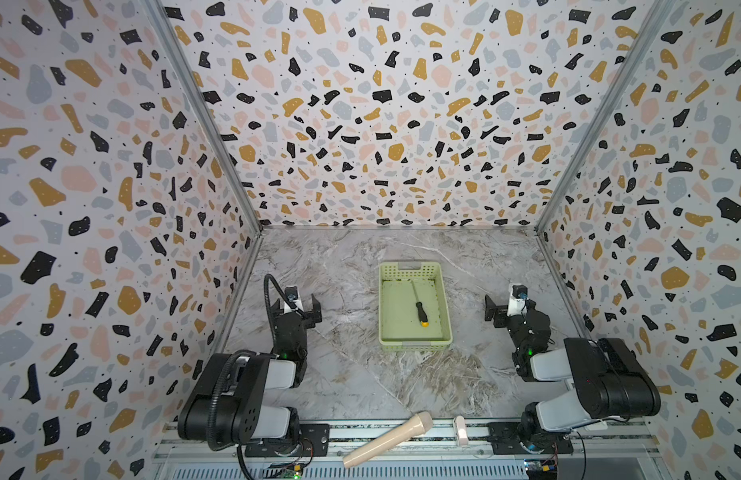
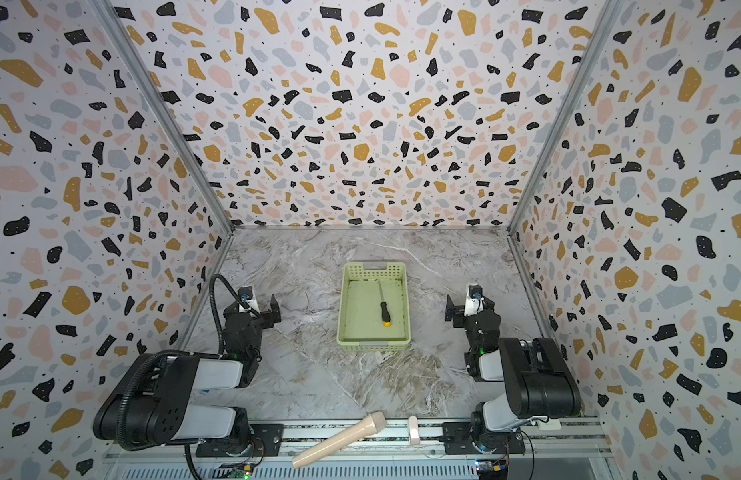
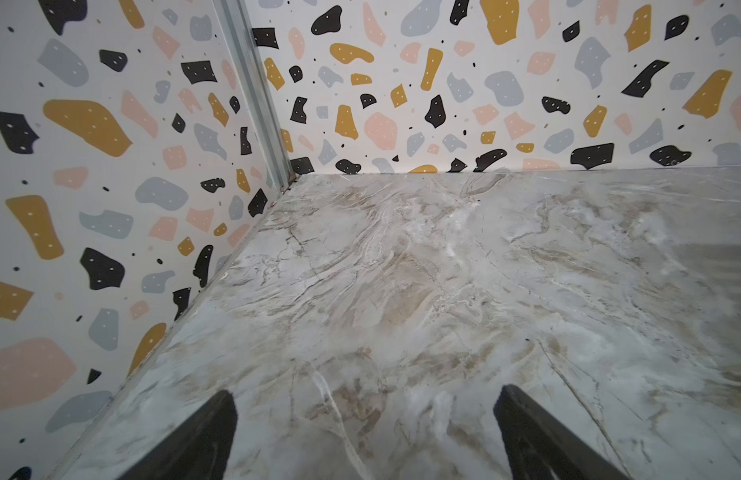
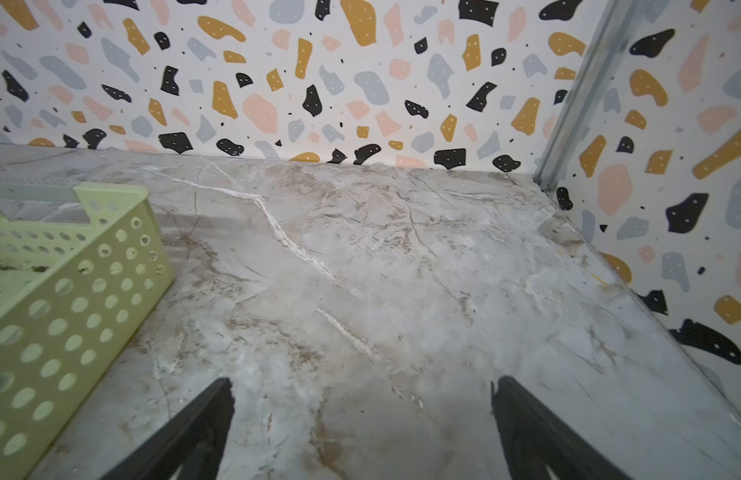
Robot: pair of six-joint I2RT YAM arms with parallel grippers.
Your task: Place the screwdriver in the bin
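The bin (image 1: 380, 303) stands between the two arms. The left gripper (image 1: 296, 309) and the right gripper (image 1: 511, 309) hang spread and empty beside it, the right one nearer. The screwdriver (image 1: 418, 305) lies inside the bin, its shaft pointing away from the arms.

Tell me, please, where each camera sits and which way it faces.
Top views: high behind the arms, looking down and forward at the table, the bin and the screwdriver inside; left gripper, right gripper and arms show.
Left wrist: on the left arm, facing the back-left corner; its open fingers show.
Right wrist: on the right arm, facing the back-right corner past the bin; open fingers show.
Shared: the bin, in top views and right wrist.
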